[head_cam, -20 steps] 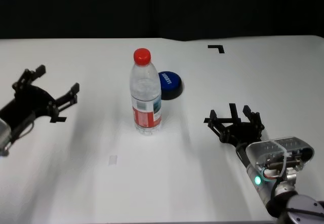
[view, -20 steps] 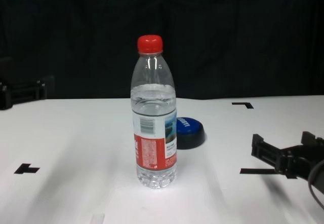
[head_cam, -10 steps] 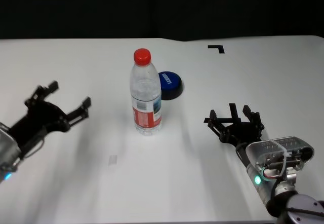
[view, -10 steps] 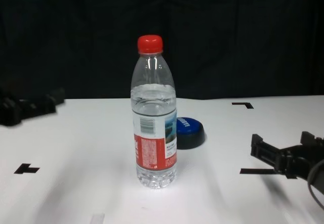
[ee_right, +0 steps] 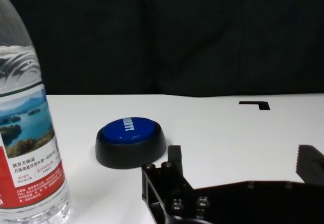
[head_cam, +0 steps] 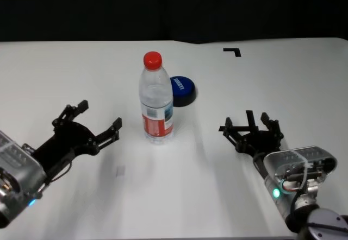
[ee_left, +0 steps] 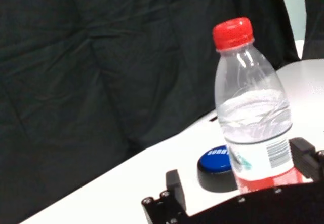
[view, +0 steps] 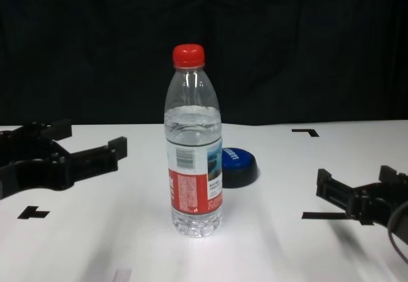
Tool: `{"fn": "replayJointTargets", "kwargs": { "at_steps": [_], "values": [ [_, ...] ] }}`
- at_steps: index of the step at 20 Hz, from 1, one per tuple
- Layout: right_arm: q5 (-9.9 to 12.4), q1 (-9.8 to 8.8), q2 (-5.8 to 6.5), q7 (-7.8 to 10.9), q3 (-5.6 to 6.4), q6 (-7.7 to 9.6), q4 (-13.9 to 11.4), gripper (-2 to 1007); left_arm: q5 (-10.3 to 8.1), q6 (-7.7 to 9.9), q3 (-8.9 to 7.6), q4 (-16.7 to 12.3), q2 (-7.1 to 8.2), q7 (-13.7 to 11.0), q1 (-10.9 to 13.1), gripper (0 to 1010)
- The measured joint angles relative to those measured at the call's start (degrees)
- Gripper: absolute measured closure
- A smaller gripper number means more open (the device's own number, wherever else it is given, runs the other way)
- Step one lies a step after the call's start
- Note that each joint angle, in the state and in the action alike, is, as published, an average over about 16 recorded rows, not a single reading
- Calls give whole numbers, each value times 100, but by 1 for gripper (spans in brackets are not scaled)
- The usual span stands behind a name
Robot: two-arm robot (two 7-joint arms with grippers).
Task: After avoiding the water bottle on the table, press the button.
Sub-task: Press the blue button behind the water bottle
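The bottle [head_cam: 157,100] stands upright just left of centre in the head view, on the white table [head_cam: 283,82]. The button [head_cam: 182,90] sits right behind it, slightly to the right, its base partly hidden by the bottle; in the chest view the button [view: 239,166] peeks out at the bottle's [view: 194,145] right side, near mid-frame.

The left gripper [head_cam: 95,124] hovers in the lower left of the head view, fingers spread wide and empty, pointing toward the bottle but clear of it. The chest view shows it [view: 83,145] at the left edge, about level with the bottle's label. From the left wrist view, the bottle [ee_left: 253,120] fills the right side of the frame with the button [ee_left: 218,168] low beside it.

The right gripper [head_cam: 249,126] rests in the lower right of the head view, also wide open and holding nothing, well apart from the bottle. A black tape corner [head_cam: 232,51] marks the table at upper right.
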Motion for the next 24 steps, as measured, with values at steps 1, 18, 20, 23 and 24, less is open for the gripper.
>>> {"fn": "replayJointTargets", "kwargs": {
  "at_steps": [1,18,20,23,24],
  "values": [
    [0,0,0,0,0,0,0,2,14,2,22,-27,-16,22,30,7],
    [0,0,0,0,0,0,0,2,726,-80,168,-412,-445,706,697,7],
    [0,0,0,0,0,0,0,2,819,-138,174,-396,-490,749,745,7],
    [0,0,0,0,0,0,0,2,944,-224,172,-347,-546,794,792,7],
    [0,0,0,0,0,0,0,2,975,-252,170,-327,-561,799,801,7]
  ]
}}
